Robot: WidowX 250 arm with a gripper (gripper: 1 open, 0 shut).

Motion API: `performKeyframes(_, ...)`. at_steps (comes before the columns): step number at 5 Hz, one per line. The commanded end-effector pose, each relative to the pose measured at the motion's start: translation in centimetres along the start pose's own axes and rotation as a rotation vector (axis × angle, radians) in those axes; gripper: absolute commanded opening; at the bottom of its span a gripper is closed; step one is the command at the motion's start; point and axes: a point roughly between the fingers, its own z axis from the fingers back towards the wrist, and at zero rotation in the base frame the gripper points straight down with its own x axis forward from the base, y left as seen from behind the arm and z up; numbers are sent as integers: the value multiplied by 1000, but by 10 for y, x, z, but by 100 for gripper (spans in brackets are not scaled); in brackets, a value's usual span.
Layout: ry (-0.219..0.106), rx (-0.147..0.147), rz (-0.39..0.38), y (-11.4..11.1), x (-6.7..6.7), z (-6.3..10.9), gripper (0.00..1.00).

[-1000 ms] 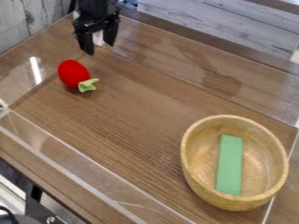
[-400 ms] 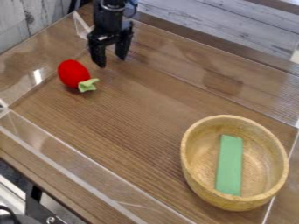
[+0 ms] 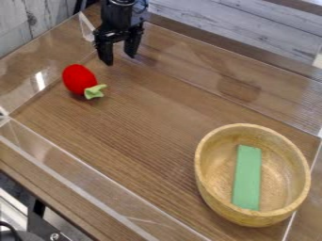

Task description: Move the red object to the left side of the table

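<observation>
The small red toy fruit with its green leafy stem (image 3: 82, 80) hasn't budged: it lies on the brown wood-grain desk (image 3: 151, 132) exactly where it lay a second ago, towards the left of the view. Nearest the camera, the round wooden bowl (image 3: 253, 173) with the flat green block (image 3: 248, 177) inside it is unchanged too. Farther back, here's the change: the black gripper (image 3: 117, 51) has slid a little rightward and dropped closer to the desk, fingers spread wide, holding nothing. It stands beyond and to the right of the fruit, clear of it. I'd say the pick hasn't begun.
</observation>
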Motion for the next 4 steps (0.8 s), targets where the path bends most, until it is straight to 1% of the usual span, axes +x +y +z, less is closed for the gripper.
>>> performKeyframes(1,-36,-25,82,2,8,20,100)
performKeyframes(2,-32,-6,148,6,3,21,100)
performKeyframes(3,-37,0,137,13,2,16,100)
performKeyframes(4,-40,6,132,19,4,12,0)
